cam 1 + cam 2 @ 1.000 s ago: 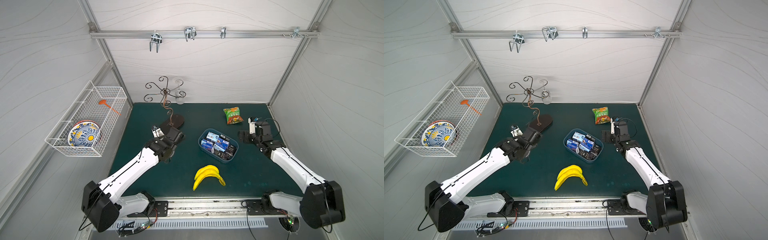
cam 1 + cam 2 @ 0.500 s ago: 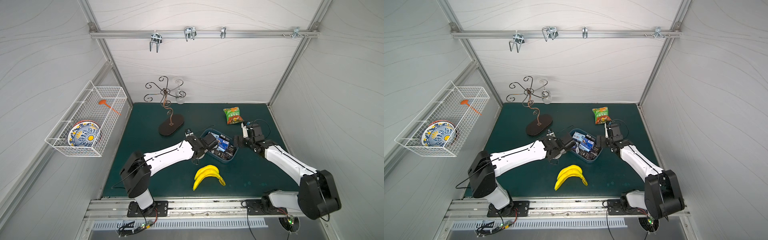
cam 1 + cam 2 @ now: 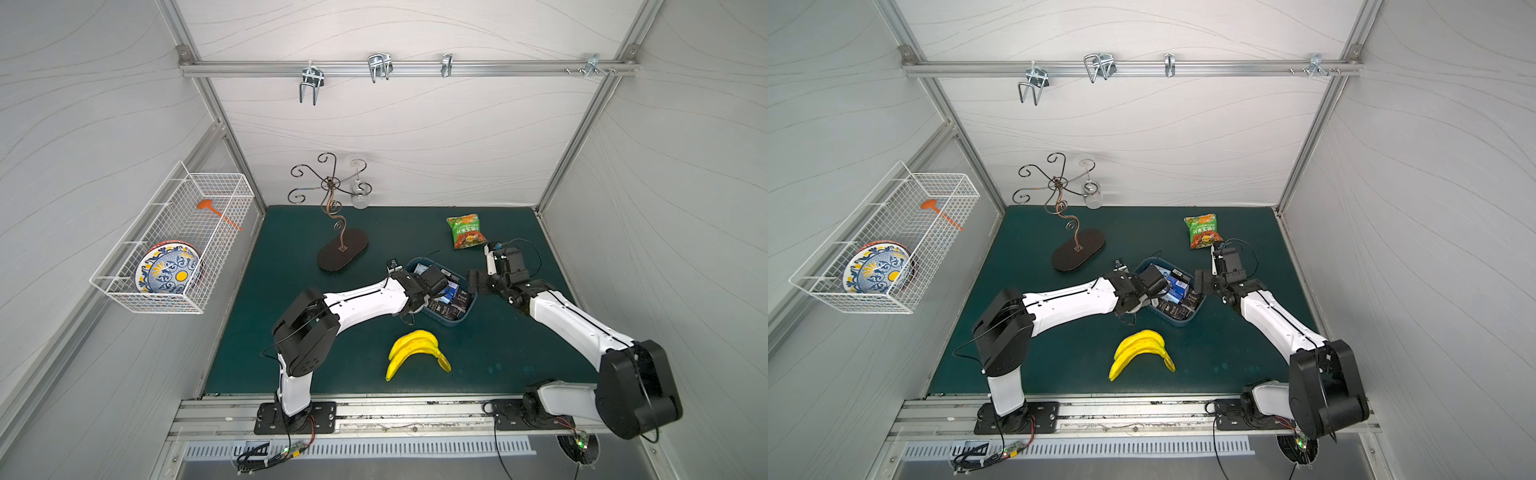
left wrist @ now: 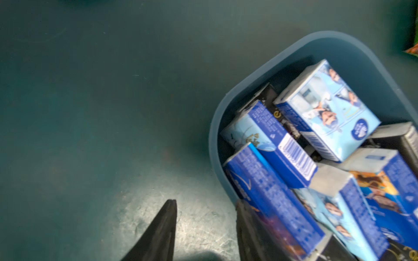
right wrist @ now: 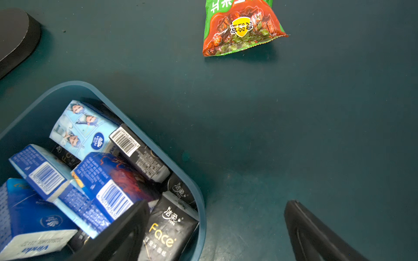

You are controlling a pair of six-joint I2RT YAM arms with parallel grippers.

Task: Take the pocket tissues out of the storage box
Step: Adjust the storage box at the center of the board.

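Left wrist view shows the tissues (image 4: 325, 113) heaped loosely in the box (image 4: 339, 43) on the mat (image 3: 498, 340), with the left claw (image 4: 205, 202) narrow astride one wall, pinching it or not I cannot tell, and the right wrist view shows the right claw (image 5: 218, 202) wide astride another wall. I think that when a claw closes, a finger may catch the wall instead of a pack and drag or tip the box. Packs are soft bricks in glossy blue or black film, the box smooth plastic with rounded corners.
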